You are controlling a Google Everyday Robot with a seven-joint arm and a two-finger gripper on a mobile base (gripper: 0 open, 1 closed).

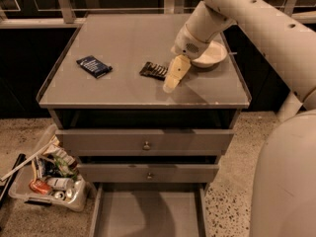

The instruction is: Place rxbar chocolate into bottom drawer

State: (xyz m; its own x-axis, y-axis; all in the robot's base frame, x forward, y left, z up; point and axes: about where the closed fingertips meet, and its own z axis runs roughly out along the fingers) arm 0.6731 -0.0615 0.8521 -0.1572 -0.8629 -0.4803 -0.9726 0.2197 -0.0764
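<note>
The rxbar chocolate, a dark bar with crimped ends, lies flat on the grey cabinet top near its middle. My gripper hangs just to the right of the bar's right end, its pale fingers pointing down at the cabinet top close to the front edge. It holds nothing that I can see. The bottom drawer is pulled out at floor level below the cabinet, a flat grey tray with low side walls.
A dark blue flat packet lies at the left of the cabinet top. A white bowl sits at the right behind my arm. Two upper drawers with round knobs are shut. A bin of clutter stands on the floor at left.
</note>
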